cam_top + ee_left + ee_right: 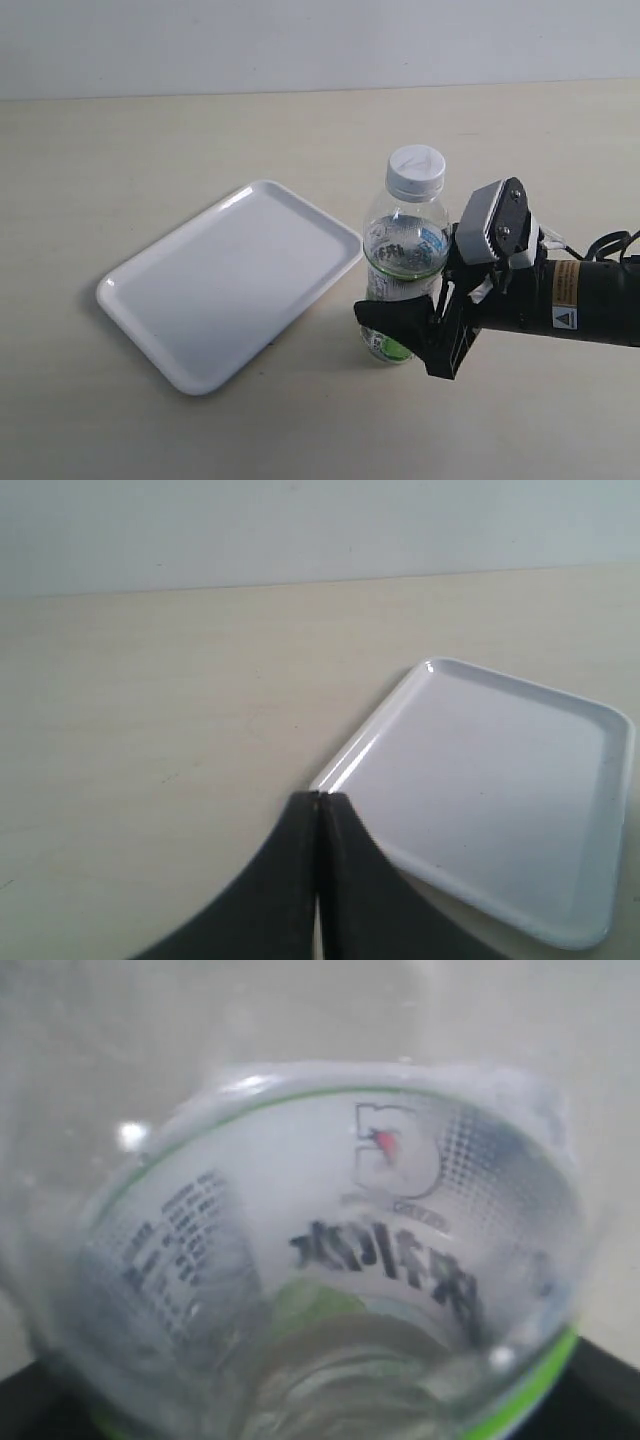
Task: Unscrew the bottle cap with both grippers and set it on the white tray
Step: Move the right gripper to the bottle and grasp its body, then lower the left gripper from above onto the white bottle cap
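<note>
The bottle (405, 250) stands upright just right of the white tray (230, 280), with its white ribbed bottle cap (416, 171) screwed on top. My right gripper (400, 325) comes in from the right and is closing on the bottle's lower body, well below the cap. The right wrist view is filled by the bottle's label (330, 1260), and only black fingers show at the lower corners. My left gripper (318, 798) is shut with nothing in it, hanging above the table near a corner of the tray (500, 780). It does not show in the exterior view.
The pale beige table (150, 140) runs back to a light wall. The right arm's black body with a yellow warning label (566, 285) and its cable stretch off to the right edge. Nothing lies in the tray.
</note>
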`<state>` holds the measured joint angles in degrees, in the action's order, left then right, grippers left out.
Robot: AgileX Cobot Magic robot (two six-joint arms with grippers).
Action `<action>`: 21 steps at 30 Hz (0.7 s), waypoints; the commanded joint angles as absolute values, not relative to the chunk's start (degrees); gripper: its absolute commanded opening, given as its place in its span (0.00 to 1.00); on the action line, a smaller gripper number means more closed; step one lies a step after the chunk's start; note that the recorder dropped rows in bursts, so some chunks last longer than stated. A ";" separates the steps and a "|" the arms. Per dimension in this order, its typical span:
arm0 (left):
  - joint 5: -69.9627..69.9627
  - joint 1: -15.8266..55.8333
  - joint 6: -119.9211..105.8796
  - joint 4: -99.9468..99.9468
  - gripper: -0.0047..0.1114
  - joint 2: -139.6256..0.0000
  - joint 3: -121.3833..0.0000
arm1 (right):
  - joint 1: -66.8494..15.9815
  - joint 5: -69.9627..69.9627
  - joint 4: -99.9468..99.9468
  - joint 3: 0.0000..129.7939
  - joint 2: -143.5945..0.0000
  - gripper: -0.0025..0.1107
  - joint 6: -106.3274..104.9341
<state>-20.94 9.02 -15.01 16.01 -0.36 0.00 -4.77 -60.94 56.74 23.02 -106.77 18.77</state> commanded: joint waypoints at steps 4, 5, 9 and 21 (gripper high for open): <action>-20.56 9.29 -15.27 15.86 0.04 0.00 0.00 | -5.03 -60.74 56.79 23.30 -106.89 0.22 18.67; -20.56 9.29 -15.27 15.86 0.04 0.00 0.00 | -5.03 -60.47 57.26 23.30 -106.89 0.15 18.67; -20.56 9.29 -15.27 15.86 0.04 0.00 0.00 | -5.03 -59.71 58.23 23.30 -106.89 0.02 19.33; -5.95 9.27 -12.76 32.81 0.04 0.00 0.00 | -5.03 -59.71 58.23 23.30 -106.89 0.02 19.56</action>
